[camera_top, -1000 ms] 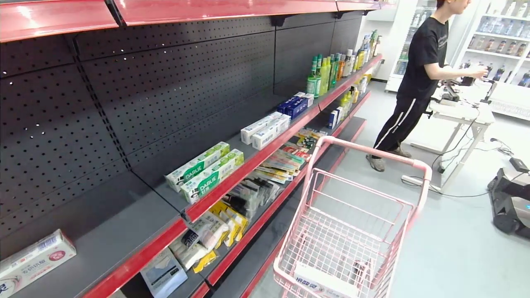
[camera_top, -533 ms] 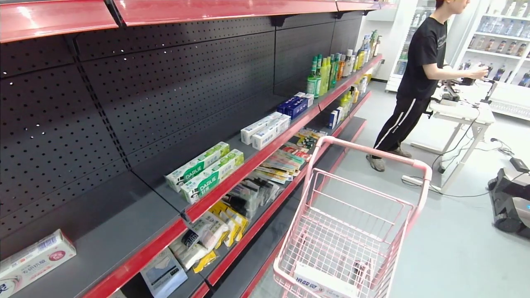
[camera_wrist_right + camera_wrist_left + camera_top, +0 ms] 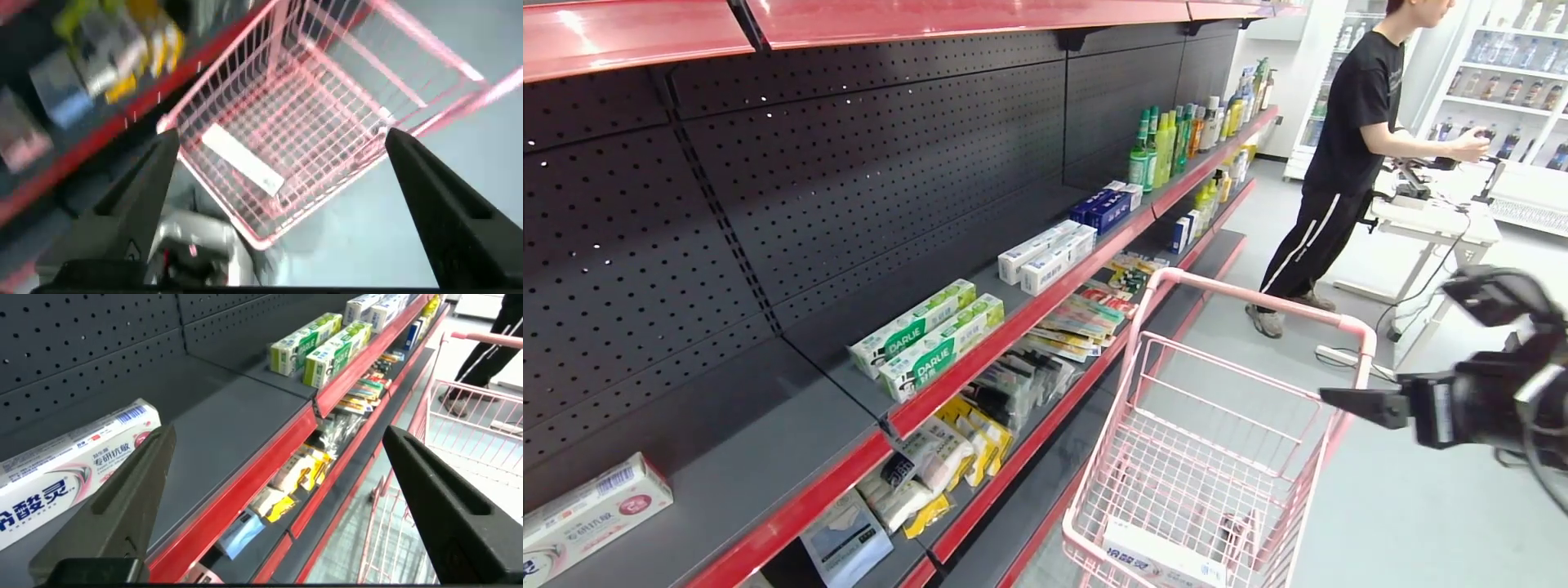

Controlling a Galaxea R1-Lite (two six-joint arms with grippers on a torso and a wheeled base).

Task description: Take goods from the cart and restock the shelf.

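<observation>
A pink wire cart stands in the aisle beside the shelf, with a white toothpaste box flat on its floor. My right gripper hangs open and empty over the cart's right rim. From its wrist I look down into the cart at the white box, between the spread fingers of the right gripper. My left gripper is open and empty over the grey shelf board, near a white toothpaste box lying there, the same white toothpaste box at the shelf's near left.
Green-and-white toothpaste boxes, white boxes, blue boxes and bottles line the shelf farther along. Packets fill the lower shelf. A white table stands past the cart. The grey shelf board has a bare stretch.
My right arm has come into the head view from the right and now hangs beside the cart's right rim. The cart and the shelf goods have not moved.
</observation>
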